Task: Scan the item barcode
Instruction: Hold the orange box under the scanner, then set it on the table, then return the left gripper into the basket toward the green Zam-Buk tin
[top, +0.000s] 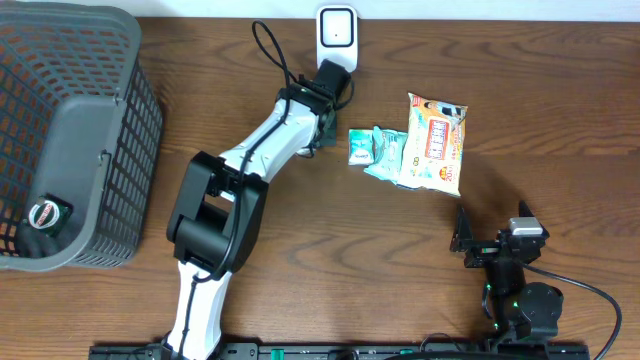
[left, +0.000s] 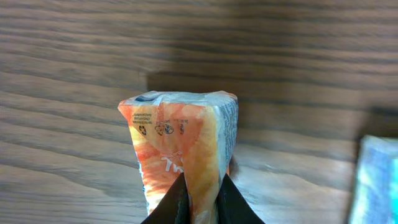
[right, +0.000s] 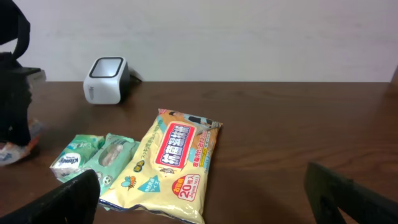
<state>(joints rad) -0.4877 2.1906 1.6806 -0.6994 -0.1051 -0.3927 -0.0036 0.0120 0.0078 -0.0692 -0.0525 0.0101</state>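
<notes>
Left gripper (left: 202, 200): my fingers are clenched on one end of the orange packet (left: 180, 140), its free end pointing away from me over the table (left: 74, 56). I judge this leaves its printed faces clear to turn toward the scanner (top: 337, 35) just beside my wrist. Right gripper (right: 202, 183): spread wide, empty, well apart, facing the wipes pack (right: 177, 165).

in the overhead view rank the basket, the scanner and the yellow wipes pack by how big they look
1. grey basket, by far the largest
2. yellow wipes pack
3. white scanner, smallest
</notes>
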